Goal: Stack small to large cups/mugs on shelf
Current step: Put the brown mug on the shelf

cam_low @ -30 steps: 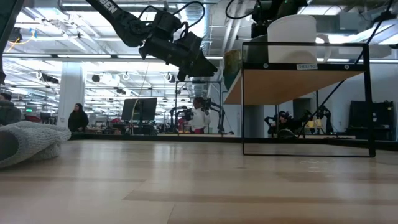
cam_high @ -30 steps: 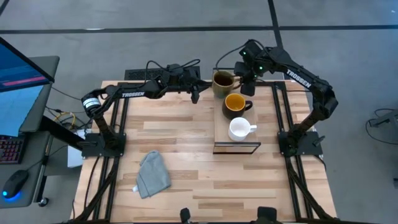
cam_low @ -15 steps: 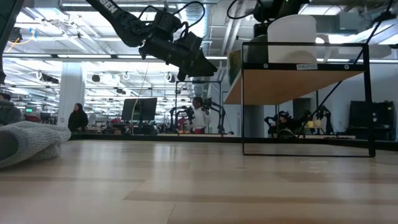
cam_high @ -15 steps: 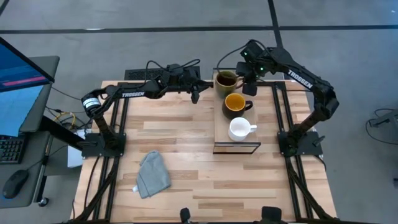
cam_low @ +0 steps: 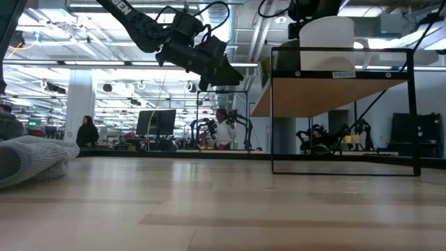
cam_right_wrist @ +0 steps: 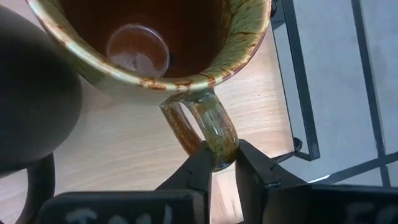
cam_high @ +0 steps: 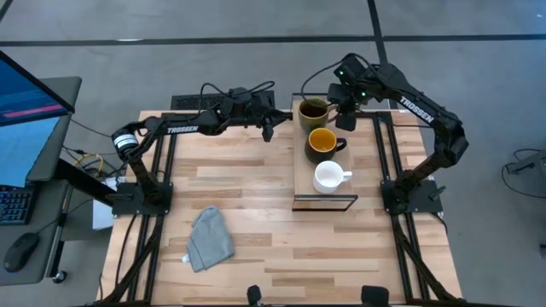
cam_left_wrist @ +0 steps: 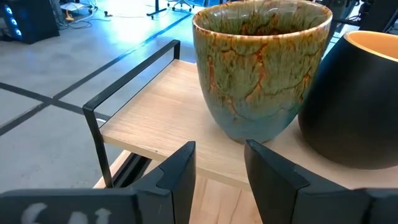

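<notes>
Three mugs stand in a row on the light wood shelf at the table's far right. The olive-brown mug is at the far end, the dark mug with the yellow inside in the middle, and the small white mug at the near end. My right gripper is shut on the olive-brown mug. My left gripper is open and empty, level with the shelf just to its left, facing the olive-brown mug. It also shows in the high view. My right gripper pinches the olive-brown mug's handle at its outer bend, between its two fingers. The fingers come from above, pointing down, on the mug's right side. The mug is upright, its base on the shelf board.
A crumpled grey cloth lies on the tabletop at the near left, also in the low view. The shelf's dark frame stands on the table. People are in the room beyond, and a monitor stands off the left edge.
My right gripper has gone a little toward the table's right edge, still shut on the handle. The olive-brown mug has slid with it along the shelf's far end and stays upright.
</notes>
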